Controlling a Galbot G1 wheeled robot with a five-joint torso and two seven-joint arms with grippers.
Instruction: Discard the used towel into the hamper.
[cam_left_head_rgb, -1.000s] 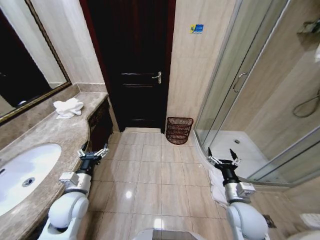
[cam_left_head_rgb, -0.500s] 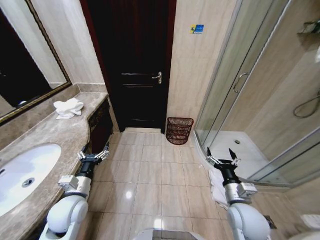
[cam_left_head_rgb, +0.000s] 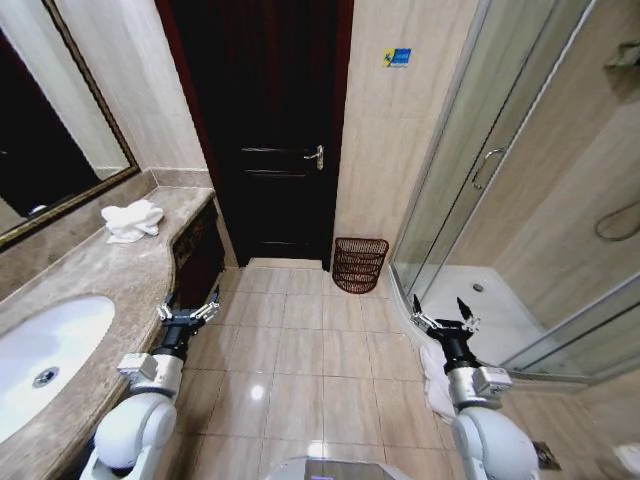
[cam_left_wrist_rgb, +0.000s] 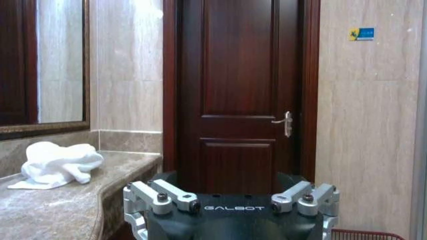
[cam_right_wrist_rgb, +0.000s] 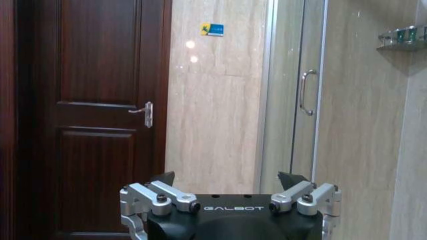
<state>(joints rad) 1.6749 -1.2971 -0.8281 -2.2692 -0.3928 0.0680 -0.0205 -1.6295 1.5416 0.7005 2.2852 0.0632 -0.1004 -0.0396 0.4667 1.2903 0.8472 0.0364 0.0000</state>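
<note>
**Bathroom inspection: towel on desk, hamper by door, both arms idle**

The towel, white terry cloth bunched into a soft crumpled heap, lay on the far end of the desk, close under the framed mirror. The desk was polished mottled grey-brown marble with a curved front edge. A white oval sink was set into it nearer the robot; its basin held nothing but a metal drain fitting.

The hamper stood on the floor against the beige wall, between the dark wooden door and the glass shower enclosure. It was a small round basket of dark reddish-brown open ribs, narrowing toward its base. Its contents could not be made out through the ribs. The hamper stood well apart from the towel.

The floor was glossy beige tile. A white cloth lay on it beside the shower threshold, partly behind the right arm.

The left gripper was held above desk height beside the desk front, jaws spread and empty. The right gripper was held at a similar height in front of the shower, jaws likewise spread and empty.
</note>
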